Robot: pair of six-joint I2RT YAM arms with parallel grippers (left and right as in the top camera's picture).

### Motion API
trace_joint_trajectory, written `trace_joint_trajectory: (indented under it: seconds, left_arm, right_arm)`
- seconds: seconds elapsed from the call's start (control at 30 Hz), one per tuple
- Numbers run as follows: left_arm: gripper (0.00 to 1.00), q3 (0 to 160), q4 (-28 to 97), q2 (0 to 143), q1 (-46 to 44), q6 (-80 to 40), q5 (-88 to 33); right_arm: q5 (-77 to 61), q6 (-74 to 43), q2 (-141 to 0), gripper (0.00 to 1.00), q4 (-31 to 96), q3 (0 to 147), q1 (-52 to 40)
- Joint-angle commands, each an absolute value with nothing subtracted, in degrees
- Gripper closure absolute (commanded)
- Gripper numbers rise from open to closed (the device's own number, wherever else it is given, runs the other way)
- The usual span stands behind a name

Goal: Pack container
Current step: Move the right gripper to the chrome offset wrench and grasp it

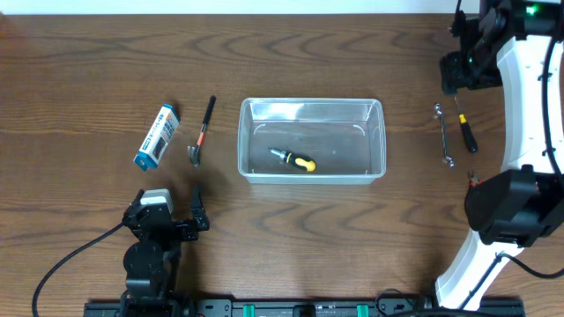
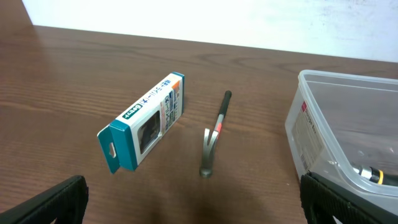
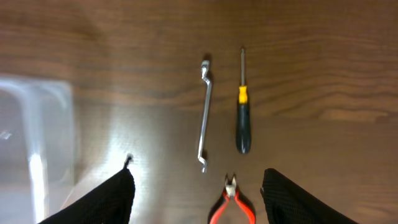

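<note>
Wood-grain surface [image 1: 88,62] from overhead: the container [image 1: 312,103] sits mid-surface, with one stubby screwdriver [image 1: 293,159] already lying in it. Left of the container lie a hammer [image 1: 201,132] and a box [image 1: 156,136]. Right of it lie a wrench [image 1: 443,135], a long screwdriver [image 1: 464,125] and pliers [image 1: 471,179]. Your left fingers [image 1: 199,216] wait nearer you than the hammer, spread wide and empty. Your right arm is on the wrench side, so it is the nearer arm for those three tools, though you cannot make out its fingers from up here.

Left wrist view: your left fingers [image 2: 56,202] frame the hammer [image 2: 212,138], which runs away from you, head nearest. The box [image 2: 144,121] lies on the hammer's far side from the container [image 2: 298,130].

Right wrist view: your right fingers [image 3: 106,199] stand apart with nothing gripped. The wrench [image 3: 204,115] and long screwdriver [image 3: 242,118] lie ahead, side by side but apart. Their long axes run square to the line between the fingers, which suits closing across a shaft. Only this view shows the pliers [image 3: 231,202] poking up between the fingers. The container [image 3: 37,137] is a blur left of the wrench.
</note>
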State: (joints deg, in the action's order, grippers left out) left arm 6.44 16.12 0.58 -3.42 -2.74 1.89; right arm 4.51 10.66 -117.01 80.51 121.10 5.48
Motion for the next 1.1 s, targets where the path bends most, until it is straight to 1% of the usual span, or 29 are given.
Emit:
trace_joint_trajectory:
  seconds: [0.0,0.13,0.27,0.47,0.67,1.07]
  left_arm:
    - [0.02,5.1,16.6,0.2,-3.2,-2.2,1.9]
    - [0.02,5.1,16.6,0.2,-3.2,-2.2,1.9]
    - [0.02,5.1,16.6,0.2,-3.2,-2.2,1.9]
    - [0.02,5.1,16.6,0.2,-3.2,-2.2,1.9]
    - [0.02,5.1,16.6,0.2,-3.2,-2.2,1.9]
    - [0.02,5.1,16.6,0.2,-3.2,-2.2,1.9]
  right_arm:
    - [4.5,10.5,-117.4,0.34,77.8,115.5,6.4]
    - [5.8,10.9,-117.4,0.34,71.8,107.0,7.4]
    - [5.8,11.4,-117.4,0.42,66.6,99.9,7.9]
    - [5.8,11.4,-117.4,0.46,59.3,92.2,8.6]
    - [5.9,11.4,-117.4,0.48,55.6,87.8,8.6]
    - [7.5,11.4,-117.4,0.47,50.5,84.3,10.4]
